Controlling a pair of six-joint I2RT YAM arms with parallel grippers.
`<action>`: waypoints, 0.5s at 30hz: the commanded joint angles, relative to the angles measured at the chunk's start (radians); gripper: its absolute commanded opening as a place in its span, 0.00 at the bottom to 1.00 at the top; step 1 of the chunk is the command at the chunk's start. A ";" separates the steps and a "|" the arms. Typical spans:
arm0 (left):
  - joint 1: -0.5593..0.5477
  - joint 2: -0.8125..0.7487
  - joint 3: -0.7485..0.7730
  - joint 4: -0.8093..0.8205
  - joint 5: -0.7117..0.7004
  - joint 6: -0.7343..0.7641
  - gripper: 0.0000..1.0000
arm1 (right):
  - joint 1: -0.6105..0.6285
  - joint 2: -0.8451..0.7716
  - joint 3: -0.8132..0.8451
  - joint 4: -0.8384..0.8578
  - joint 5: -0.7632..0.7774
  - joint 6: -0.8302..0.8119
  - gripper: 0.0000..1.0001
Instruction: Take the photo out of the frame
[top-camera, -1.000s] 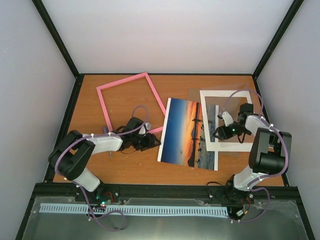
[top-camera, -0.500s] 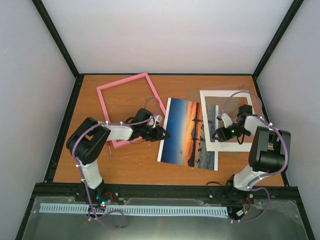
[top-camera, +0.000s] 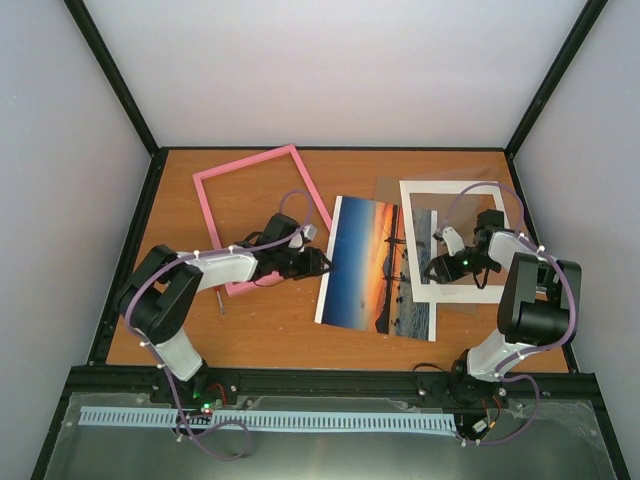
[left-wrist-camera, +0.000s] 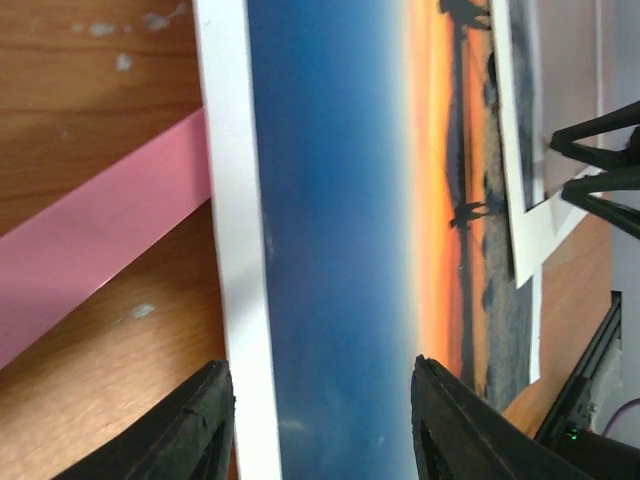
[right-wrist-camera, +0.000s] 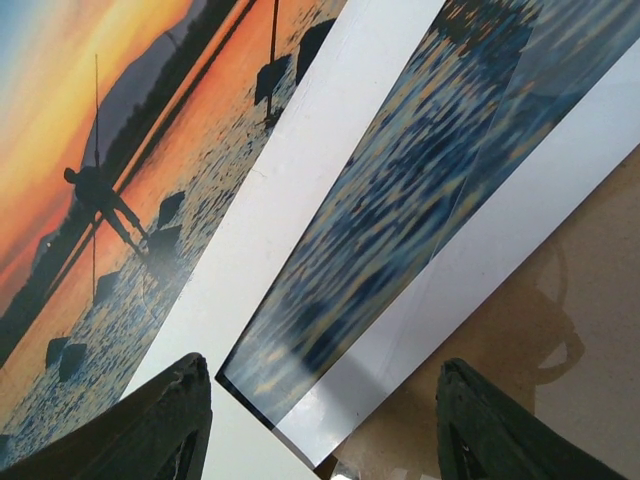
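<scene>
My left fingers (left-wrist-camera: 195, 425) stand apart, gripping nothing, straddling the white left margin of the photo (top-camera: 370, 262). It lies flat mid-tabletop (top-camera: 270, 320), touching the pink frame (top-camera: 245, 163) at upper left. My right fingers (right-wrist-camera: 160, 425) gape wide over a white mat (top-camera: 450, 188).

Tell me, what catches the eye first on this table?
A vivid orange-and-blue sunset photo lies flat in the middle. An empty pink frame lies to its left, a white mat to its right. The left tool is open at the photo's left edge, the right tool open over the mat.
</scene>
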 joint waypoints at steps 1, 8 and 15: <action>0.005 0.027 -0.030 -0.025 -0.018 0.020 0.49 | 0.014 0.000 -0.004 0.002 -0.018 0.003 0.60; -0.006 0.103 0.005 0.036 0.060 0.034 0.48 | 0.014 0.000 -0.004 -0.002 -0.014 0.003 0.60; -0.016 0.162 0.019 0.171 0.160 -0.005 0.35 | 0.016 0.005 -0.005 -0.003 -0.019 0.005 0.61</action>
